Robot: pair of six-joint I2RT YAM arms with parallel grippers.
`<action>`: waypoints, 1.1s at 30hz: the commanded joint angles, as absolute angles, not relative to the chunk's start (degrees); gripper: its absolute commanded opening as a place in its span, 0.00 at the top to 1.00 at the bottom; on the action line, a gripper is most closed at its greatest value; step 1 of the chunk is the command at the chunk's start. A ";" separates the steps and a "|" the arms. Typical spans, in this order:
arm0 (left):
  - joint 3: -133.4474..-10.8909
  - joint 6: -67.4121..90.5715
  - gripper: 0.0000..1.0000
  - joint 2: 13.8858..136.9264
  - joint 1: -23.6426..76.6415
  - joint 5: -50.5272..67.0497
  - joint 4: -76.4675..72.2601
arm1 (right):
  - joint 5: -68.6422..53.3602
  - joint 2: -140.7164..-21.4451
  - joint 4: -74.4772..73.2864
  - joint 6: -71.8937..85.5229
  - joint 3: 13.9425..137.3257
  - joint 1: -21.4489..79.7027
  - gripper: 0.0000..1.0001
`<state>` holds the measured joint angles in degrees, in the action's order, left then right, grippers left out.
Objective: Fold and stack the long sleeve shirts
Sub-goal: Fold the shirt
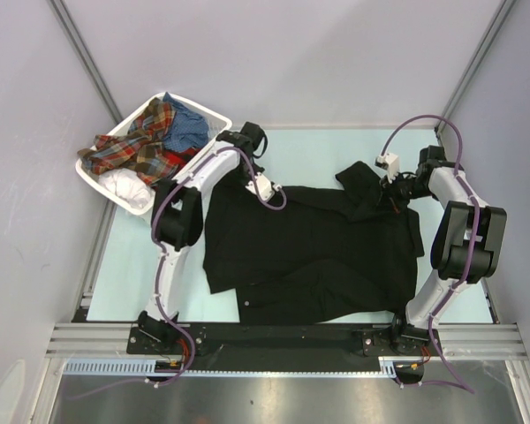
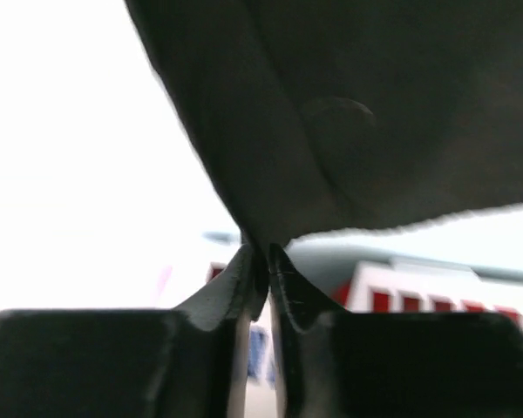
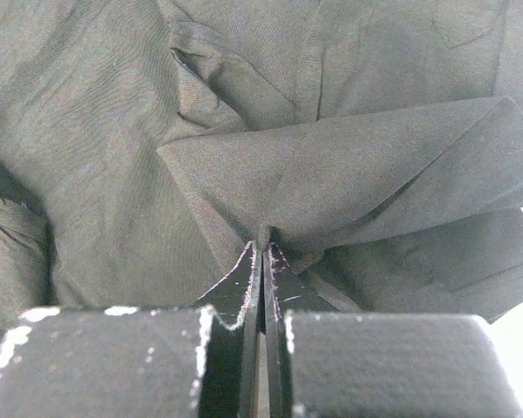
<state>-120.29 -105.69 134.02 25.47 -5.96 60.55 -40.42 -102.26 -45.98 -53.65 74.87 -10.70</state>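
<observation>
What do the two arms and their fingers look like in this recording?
Both the left arm and right arm have white links, bulky black joints and looping purple cables. The right fingers are black wedges, scuffed white; the left fingers plain black.

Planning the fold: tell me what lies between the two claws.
Only the black shirt: in the top view its far edge spans from the left claw to the right claw, both pinching it.
</observation>
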 commanded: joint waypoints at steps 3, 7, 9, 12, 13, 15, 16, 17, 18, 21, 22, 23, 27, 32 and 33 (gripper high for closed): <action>-107.96 -101.00 0.87 121.65 26.45 -9.49 62.31 | -42.19 -100.81 -46.40 -53.09 77.61 -11.69 1.00; -100.47 -96.25 0.86 118.04 27.42 -8.71 64.07 | -42.19 -100.20 -47.20 -53.87 77.52 -11.87 1.00; -96.53 -92.74 0.86 116.28 28.04 -8.26 64.16 | -41.84 -100.02 -47.64 -54.31 77.26 -11.95 1.00; -93.61 -87.90 0.66 115.14 28.30 -7.30 64.07 | -40.79 -100.46 -48.51 -55.81 76.82 -12.13 1.00; -93.69 -86.59 0.54 115.14 28.21 -7.12 64.16 | -40.43 -100.63 -49.04 -56.42 76.82 -11.95 1.00; -95.70 -83.42 0.47 115.14 27.08 -6.68 64.34 | -39.03 -101.42 -51.58 -58.09 77.34 -11.78 0.89; -97.10 -82.02 0.40 115.05 26.46 -5.90 64.51 | -38.68 -101.69 -52.72 -58.70 77.95 -11.69 0.82; -98.95 -79.48 0.39 115.05 24.89 -2.84 65.12 | -38.41 -101.78 -54.47 -59.06 78.31 -11.78 0.69; -102.97 -78.06 0.38 115.14 24.09 -1.25 65.74 | -38.15 -101.78 -55.19 -59.06 78.75 -12.04 0.62; -108.61 -71.64 0.31 114.17 21.01 7.19 66.71 | -38.67 -101.86 -58.52 -57.67 82.52 -14.06 0.40; -108.81 -70.33 0.27 113.39 20.48 8.86 65.23 | -39.28 -102.13 -59.58 -57.22 84.36 -14.76 0.37; -108.55 -67.62 0.23 110.94 19.43 12.44 64.00 | -39.98 -102.74 -61.68 -56.61 87.77 -15.46 0.29; -102.33 -59.52 0.15 103.11 17.49 21.15 53.46 | -44.29 -106.25 -62.06 -47.07 96.58 -18.19 0.21; -91.69 -43.55 0.01 92.22 16.26 27.42 32.29 | -43.16 -111.87 -47.59 -27.98 101.16 -15.92 0.20; -88.71 -41.42 0.01 90.98 16.26 27.60 29.56 | -40.98 -112.75 -45.90 -25.69 102.82 -14.86 0.20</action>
<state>-95.24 -56.29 97.93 16.32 18.61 45.78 -41.71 -108.47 -55.09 -41.34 98.89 -18.06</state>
